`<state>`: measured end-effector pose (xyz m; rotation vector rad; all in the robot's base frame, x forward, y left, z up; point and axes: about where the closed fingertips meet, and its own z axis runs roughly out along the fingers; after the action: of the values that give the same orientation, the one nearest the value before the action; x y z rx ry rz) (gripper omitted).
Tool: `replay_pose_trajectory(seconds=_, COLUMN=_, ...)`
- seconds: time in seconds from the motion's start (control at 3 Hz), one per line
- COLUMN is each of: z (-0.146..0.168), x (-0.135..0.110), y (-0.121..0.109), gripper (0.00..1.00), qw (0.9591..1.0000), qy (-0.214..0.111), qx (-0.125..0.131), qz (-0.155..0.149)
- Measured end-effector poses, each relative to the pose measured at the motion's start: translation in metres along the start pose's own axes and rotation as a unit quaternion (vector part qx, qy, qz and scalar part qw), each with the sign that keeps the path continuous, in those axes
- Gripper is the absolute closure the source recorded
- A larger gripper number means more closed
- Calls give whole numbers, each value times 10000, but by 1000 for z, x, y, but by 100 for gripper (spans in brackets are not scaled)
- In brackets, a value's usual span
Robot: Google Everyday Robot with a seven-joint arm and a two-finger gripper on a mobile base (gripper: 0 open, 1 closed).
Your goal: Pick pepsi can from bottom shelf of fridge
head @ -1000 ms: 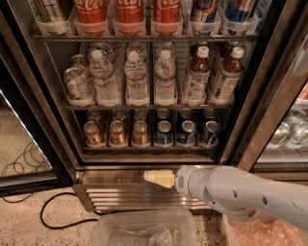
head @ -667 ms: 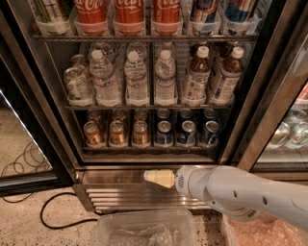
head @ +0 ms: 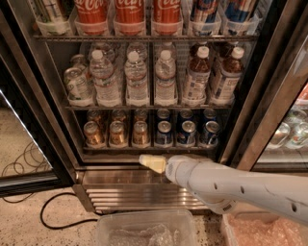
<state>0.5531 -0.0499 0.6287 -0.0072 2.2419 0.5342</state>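
Several dark-blue pepsi cans stand on the right half of the fridge's bottom shelf [head: 149, 149], the front ones being the left [head: 163, 134], the middle [head: 186, 133] and the right [head: 210, 133]. More blue cans stand behind them. My gripper [head: 150, 163], cream-tipped on a white arm [head: 231, 185], reaches in from the lower right. It sits just below the shelf's front edge, in front of the steel base panel [head: 125, 192] and under the left pepsi can. It holds nothing. The fridge [head: 43, 110] has its door open.
Gold-brown short cans [head: 118, 134] fill the left half of the bottom shelf. Water and drink bottles [head: 136, 79] stand on the rack above, red Coca-Cola cans [head: 129, 10] on top. A clear plastic bin [head: 144, 230] lies on the floor below, and a black cable [head: 53, 211] at left.
My gripper has moved forward a little, from in front of the base panel to just under the bottom shelf's edge. The cans have not moved.
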Motion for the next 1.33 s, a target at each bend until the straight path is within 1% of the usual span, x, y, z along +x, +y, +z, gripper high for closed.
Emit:
replay_pose_trajectory(seconds=0.33, z=28, x=-25, y=4, gripper=0, qw=9986, qy=-469, qx=249, qz=-83)
replay_pose_trajectory(seconds=0.67, z=50, x=-40, y=-15, gripper=0, qw=9930, qy=-858, qx=780, qz=-206)
replay_pose_trajectory(seconds=1.0, z=56, x=-39, y=-41, gripper=0, qw=9861, qy=-1031, qx=1269, qz=-305)
replay_pose_trajectory(seconds=1.33, z=50, x=-32, y=-73, gripper=0, qw=9781, qy=-1090, qx=1758, qz=-229)
